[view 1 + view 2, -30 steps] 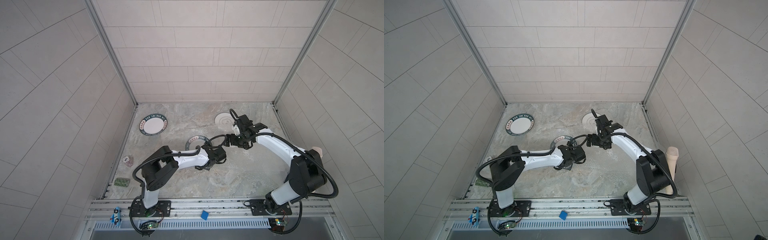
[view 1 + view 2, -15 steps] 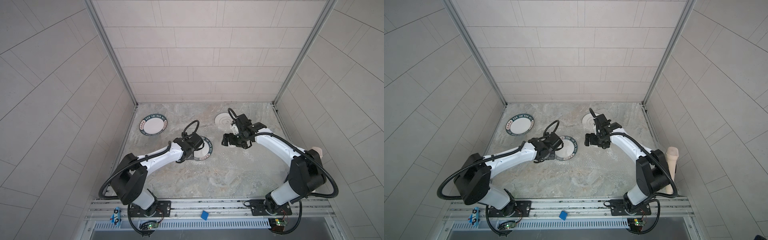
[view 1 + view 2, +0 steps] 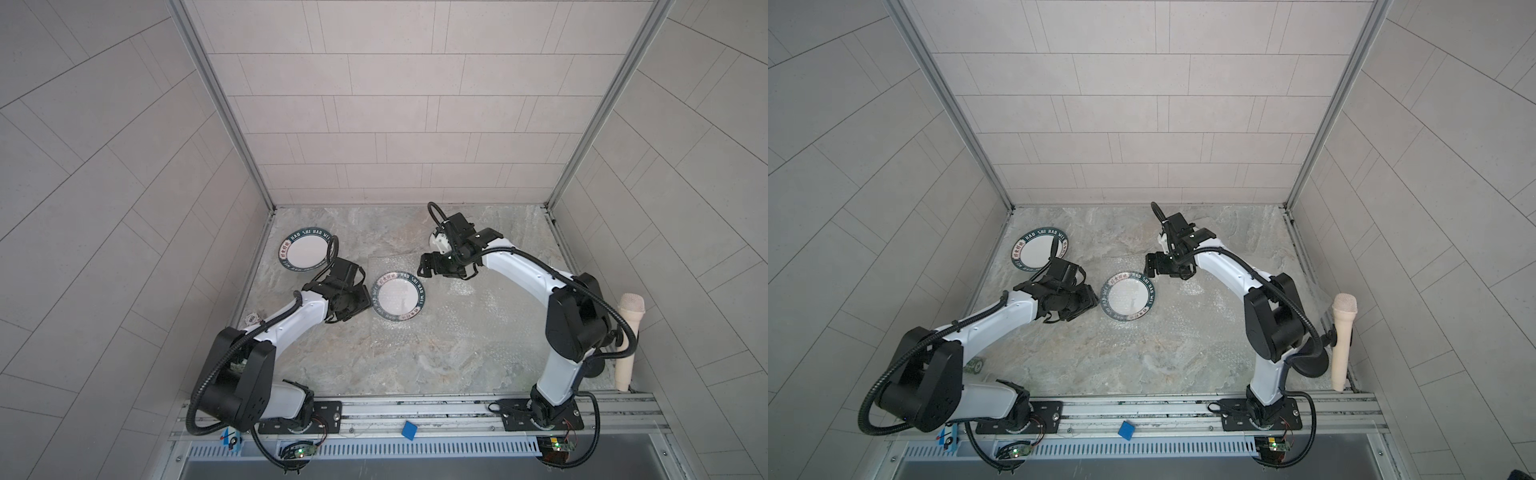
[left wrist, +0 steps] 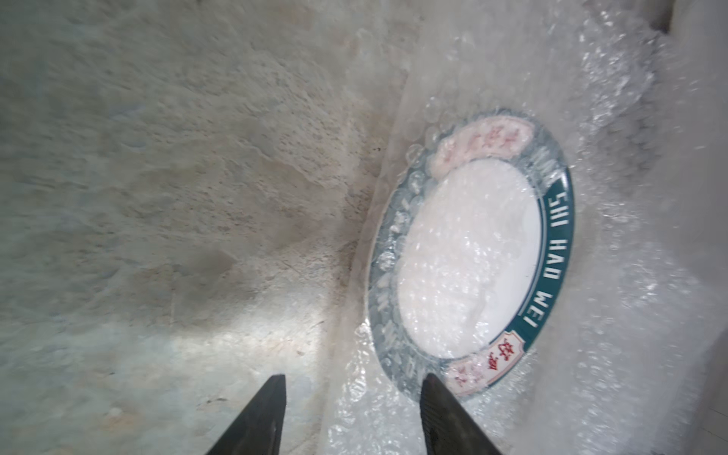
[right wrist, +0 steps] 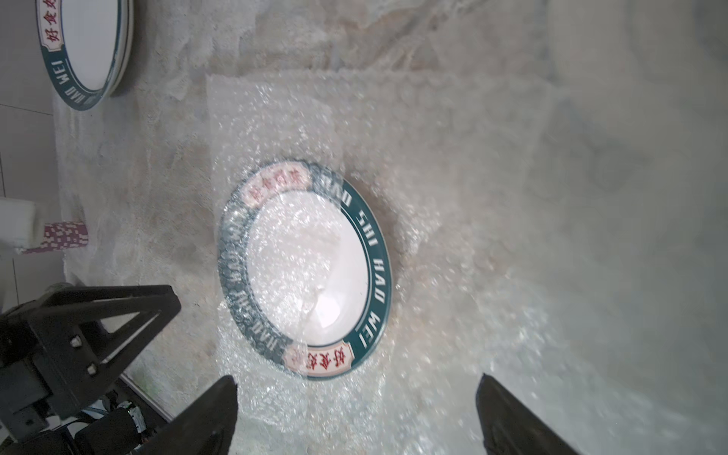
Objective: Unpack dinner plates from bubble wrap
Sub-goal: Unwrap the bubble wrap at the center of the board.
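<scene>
**Both grippers released, one plate half under wrap**

Nearest, by the left arm's base, a small green patterned roll (image 3: 974,365) lies on the marble table (image 3: 374,361). A little farther along the left edge stands a pinkish textured cup (image 3: 252,319).

At mid-table the left gripper (image 3: 360,300) sits just left of the centre plate (image 3: 400,297). In the left wrist view its jaws stand apart with nothing between them, one fingertip (image 4: 445,417) by the plate's wrapped rim.

This white plate with a dark green lettered rim lies flat on the bubble wrap (image 3: 390,264). A flap of the clear dimpled sheet covers the side toward the left gripper, while the opposite rim shows bare. More wrap (image 3: 469,316) spreads flat over the right half of the table.

Just beyond the plate, to its far right, the right gripper (image 3: 428,269) hangs over the wrap. Its jaws are spread wide and hold nothing.

Farthest, at the far left, a second green-rimmed plate (image 3: 306,249) lies uncovered, well apart from the first.
</scene>
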You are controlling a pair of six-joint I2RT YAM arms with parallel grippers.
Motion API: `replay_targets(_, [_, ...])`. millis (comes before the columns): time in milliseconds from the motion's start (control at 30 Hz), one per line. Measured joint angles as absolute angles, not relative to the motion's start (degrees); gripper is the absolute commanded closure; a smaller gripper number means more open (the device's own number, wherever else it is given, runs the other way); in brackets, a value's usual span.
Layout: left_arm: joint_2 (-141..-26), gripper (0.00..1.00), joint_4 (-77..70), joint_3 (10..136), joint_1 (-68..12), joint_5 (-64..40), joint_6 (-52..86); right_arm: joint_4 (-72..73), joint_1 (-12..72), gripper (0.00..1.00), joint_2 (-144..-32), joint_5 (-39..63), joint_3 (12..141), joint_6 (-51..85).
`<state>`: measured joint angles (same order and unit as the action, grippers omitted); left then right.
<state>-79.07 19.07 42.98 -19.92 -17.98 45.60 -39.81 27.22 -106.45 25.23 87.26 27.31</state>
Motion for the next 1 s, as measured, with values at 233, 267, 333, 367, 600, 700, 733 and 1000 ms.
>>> replay_targets(233, [-79.0,0.11,7.3,38.0,-16.8,-27.9,48.4,-39.2,29.2,0.08,-119.4,26.7,98.0,27.1])
replay_targets(267, [-79.0,0.11,6.2,37.6,-16.5,-28.8,48.6,-39.1,29.3,0.08,-120.7,26.9,99.2,27.2])
replay_targets(333, [-79.0,0.11,4.5,36.9,-15.7,-30.7,48.9,-39.1,29.3,0.09,-123.1,27.1,101.8,27.2])
replay_targets(367, [-79.0,0.11,4.0,36.7,-15.4,-31.3,49.0,-39.1,29.3,0.10,-124.0,27.2,102.7,27.2])
replay_targets(600, [-78.9,0.11,-0.2,35.2,-13.8,-34.5,50.3,-38.9,29.1,0.13,-129.5,28.4,108.0,27.2])
replay_targets(700, [-78.6,0.11,-0.9,34.9,-13.5,-35.0,50.4,-38.8,29.2,0.16,-131.5,29.3,110.3,27.2])
replay_targets(733, [-78.6,0.11,-1.1,34.8,-13.5,-35.1,50.5,-38.8,29.2,0.17,-132.1,29.4,110.9,27.2])
replay_targets(1000, [-78.4,0.11,-1.9,34.0,-13.0,-35.6,50.8,-38.4,29.6,0.47,-136.0,31.7,115.4,26.6])
